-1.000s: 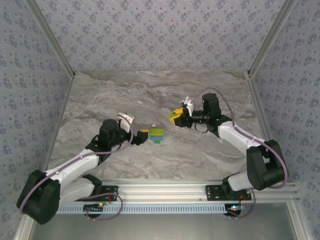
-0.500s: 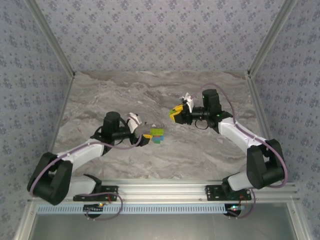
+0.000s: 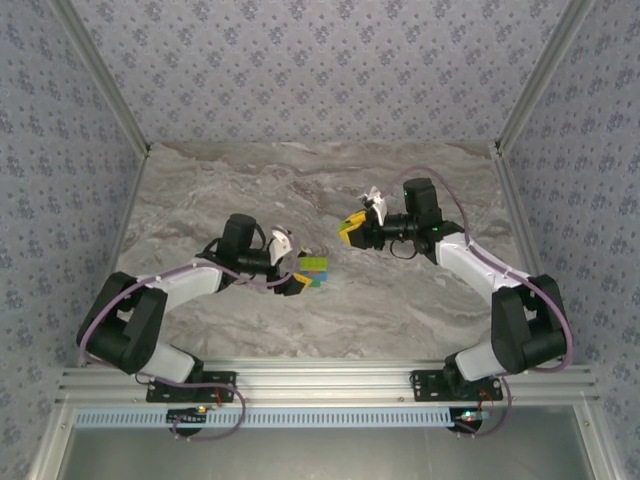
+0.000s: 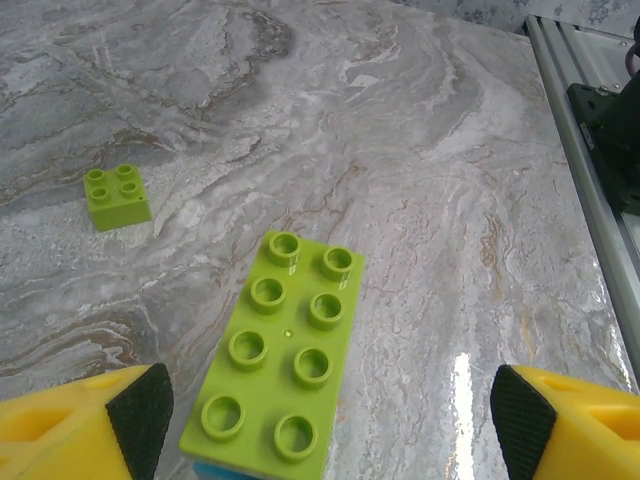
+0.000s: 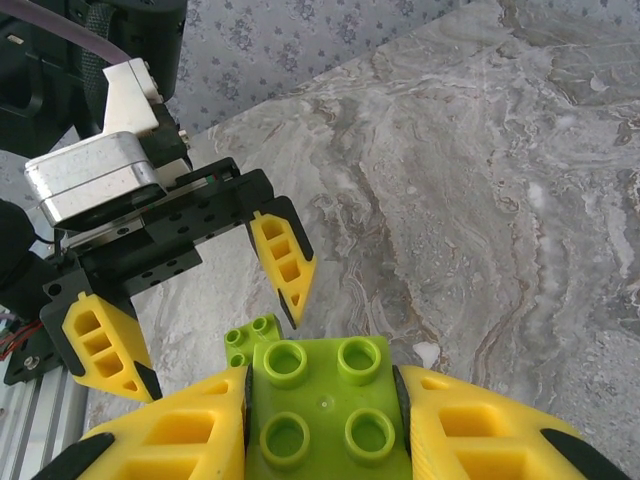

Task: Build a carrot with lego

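Both arms, left (image 3: pixel 180 288) & right (image 3: pixel 470 262), have white link shells w/ chunky black joint housings, and a thin purple cable (image 5: pixel 40 12) runs along each. Left gripper (image 3: pixel 298 277): black bracket (image 5: pixel 190 215) drilled w/ rows of small holes, silver metal block (image 5: pixel 90 180) & white cover (image 5: pixel 125 95) behind it. Fingers (image 5: pixel 282 262) are yellow plastic wedges tapering to a point, w/ hollow rectangular cells & black pads (image 4: pixel 140 410) at the tips.

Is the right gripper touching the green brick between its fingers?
Touching. The right wrist view shows the right gripper clamping the green brick on both sides.
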Tool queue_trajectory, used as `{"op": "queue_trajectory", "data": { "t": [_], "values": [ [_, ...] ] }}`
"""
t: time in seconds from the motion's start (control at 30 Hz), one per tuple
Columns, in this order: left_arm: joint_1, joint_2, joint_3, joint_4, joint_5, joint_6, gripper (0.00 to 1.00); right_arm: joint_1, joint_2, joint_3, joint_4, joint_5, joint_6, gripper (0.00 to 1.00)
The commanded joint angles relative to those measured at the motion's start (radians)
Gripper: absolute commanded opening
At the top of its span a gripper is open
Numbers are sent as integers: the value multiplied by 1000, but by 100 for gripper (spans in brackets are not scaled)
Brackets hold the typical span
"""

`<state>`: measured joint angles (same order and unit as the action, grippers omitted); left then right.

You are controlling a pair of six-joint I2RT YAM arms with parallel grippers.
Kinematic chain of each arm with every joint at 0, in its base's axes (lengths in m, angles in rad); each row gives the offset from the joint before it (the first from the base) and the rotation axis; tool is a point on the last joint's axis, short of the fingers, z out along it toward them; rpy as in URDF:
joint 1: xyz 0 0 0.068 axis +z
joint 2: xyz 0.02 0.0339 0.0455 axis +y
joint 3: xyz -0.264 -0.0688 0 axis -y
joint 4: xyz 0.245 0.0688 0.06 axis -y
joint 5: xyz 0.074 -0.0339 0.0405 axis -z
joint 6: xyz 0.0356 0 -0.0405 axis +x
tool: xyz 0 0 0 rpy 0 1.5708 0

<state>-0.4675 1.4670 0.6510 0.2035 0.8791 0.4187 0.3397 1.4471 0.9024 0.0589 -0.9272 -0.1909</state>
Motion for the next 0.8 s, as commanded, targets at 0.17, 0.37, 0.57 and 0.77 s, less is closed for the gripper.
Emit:
{"op": "queue_trajectory", "data": {
  "t": [0.17,0.37,0.57,0.77],
  "values": [
    [-10,82,74,-22,33,60,84,-6,24,38,-11,-44,2,28],
    [-15,120,78,28,24,54,80,-4,27,38,-14,-45,-1,28],
    [-26,145,100,27,15,58,75,-1,32,41,-17,-47,-1,28],
    [-31,174,128,3,20,70,65,0,32,44,-31,-49,-5,28]
  ]
}}
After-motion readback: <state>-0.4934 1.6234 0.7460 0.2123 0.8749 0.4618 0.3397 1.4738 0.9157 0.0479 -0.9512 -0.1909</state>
